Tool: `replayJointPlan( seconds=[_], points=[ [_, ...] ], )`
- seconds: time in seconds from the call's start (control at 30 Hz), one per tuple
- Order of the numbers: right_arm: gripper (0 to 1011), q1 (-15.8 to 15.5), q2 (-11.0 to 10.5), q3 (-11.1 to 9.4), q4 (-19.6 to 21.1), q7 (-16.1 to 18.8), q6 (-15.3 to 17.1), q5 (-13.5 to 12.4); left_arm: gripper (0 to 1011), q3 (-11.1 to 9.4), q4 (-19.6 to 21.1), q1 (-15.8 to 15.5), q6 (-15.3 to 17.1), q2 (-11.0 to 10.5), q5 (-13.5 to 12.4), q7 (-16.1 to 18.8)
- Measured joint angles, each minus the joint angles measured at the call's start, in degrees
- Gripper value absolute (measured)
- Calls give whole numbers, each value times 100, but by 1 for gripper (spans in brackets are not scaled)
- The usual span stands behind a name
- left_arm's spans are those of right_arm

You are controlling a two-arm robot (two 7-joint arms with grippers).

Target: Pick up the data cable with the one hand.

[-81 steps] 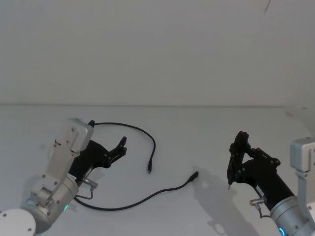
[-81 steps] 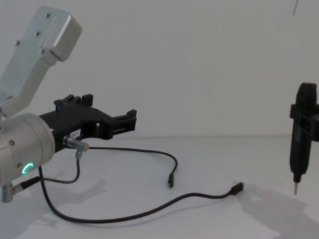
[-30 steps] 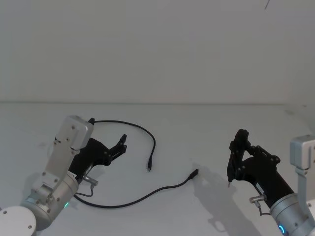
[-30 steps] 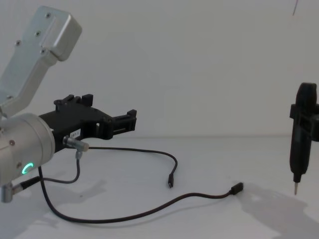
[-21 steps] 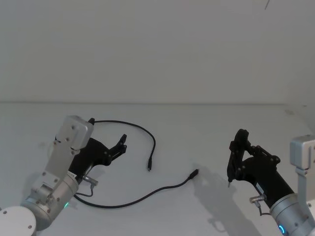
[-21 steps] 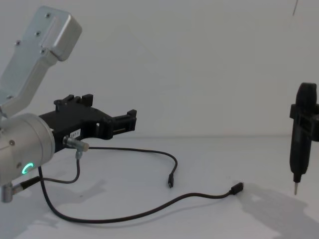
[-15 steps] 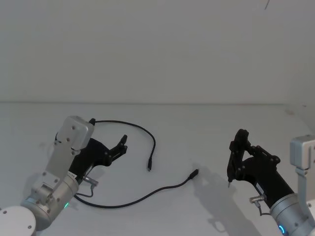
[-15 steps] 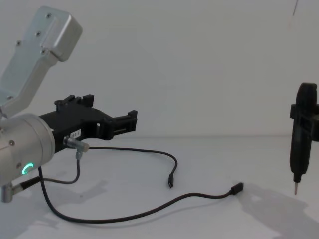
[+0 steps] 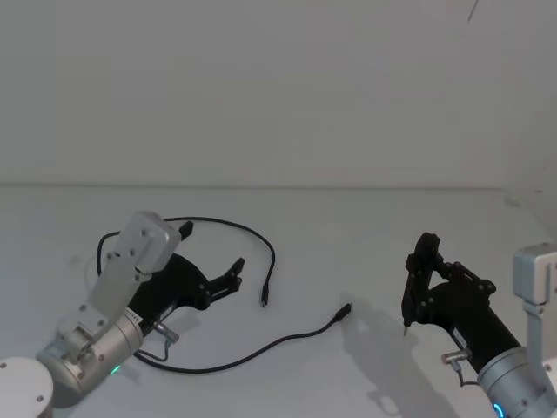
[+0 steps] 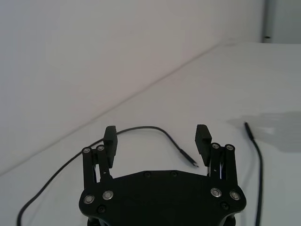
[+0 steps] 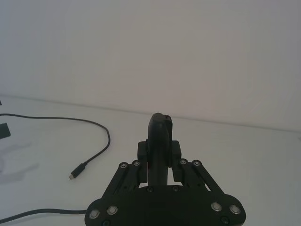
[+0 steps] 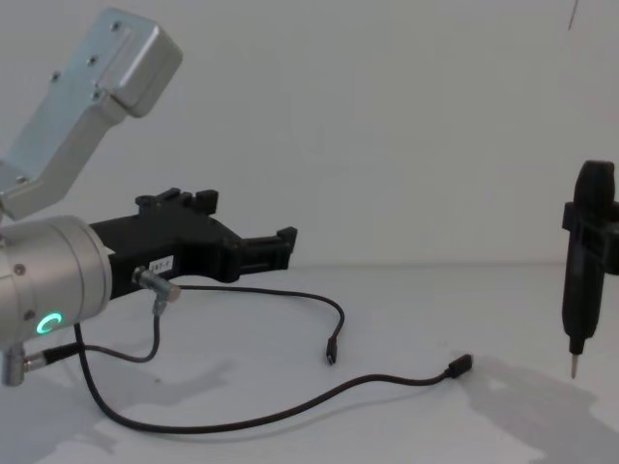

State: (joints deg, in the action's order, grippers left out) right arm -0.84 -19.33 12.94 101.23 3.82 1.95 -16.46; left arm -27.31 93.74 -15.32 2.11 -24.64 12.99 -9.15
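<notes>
The data cable (image 9: 273, 255) is a thin black cord lying in a loose loop on the white table, with one plug (image 9: 263, 300) near the middle and the other plug (image 9: 346, 308) further right. My left gripper (image 9: 211, 248) hovers open over the loop's left part, with nothing between its fingers. In the left wrist view the cable (image 10: 155, 127) curves just beyond the open left gripper (image 10: 156, 136). From the chest the left gripper (image 12: 283, 239) sits above the cable (image 12: 332, 350). My right gripper (image 9: 425, 272) stays at the right, shut on a slim black upright tool (image 12: 585, 280).
The table top (image 9: 365, 226) is plain white, with a white wall behind it. A short grey wire with a silver plug (image 12: 155, 285) hangs from my left wrist. The tool's thin metal tip (image 12: 573, 367) points down, just above the table.
My left gripper has moved to the right, further over the cable loop. The cable and the right arm have not moved.
</notes>
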Motion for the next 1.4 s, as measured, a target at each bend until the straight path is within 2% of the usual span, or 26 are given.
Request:
replayJointPlan(
  seconds=[0.2,0.4,0.5,0.7,0.87,1.03,1.07,1.4],
  points=[
    [279,0,0,0,0,0,0,0,1001,-63,15,-109,98,-132,97,-426],
    [279,0,0,0,0,0,0,0,1001,-167,9,-295,254,-293,221,-1045],
    [279,0,0,0,0,0,0,0,1001,-211,-14,-368,314,-335,258,-1249],
    [279,0,0,0,0,0,0,0,1001,-407,-158,-672,611,-418,377,-1898],
    [279,0,0,0,0,0,0,0,1001,-571,-312,-906,895,-416,442,-2242],
    [279,0,0,0,0,0,0,0,1001,-737,-458,-1114,1235,-366,468,-2463],
    [279,0,0,0,0,0,0,0,1001,-791,-506,-1182,1388,-337,469,-2515],
    [279,0,0,0,0,0,0,0,1001,-998,-723,-1441,2072,-121,505,-2541]
  ],
)
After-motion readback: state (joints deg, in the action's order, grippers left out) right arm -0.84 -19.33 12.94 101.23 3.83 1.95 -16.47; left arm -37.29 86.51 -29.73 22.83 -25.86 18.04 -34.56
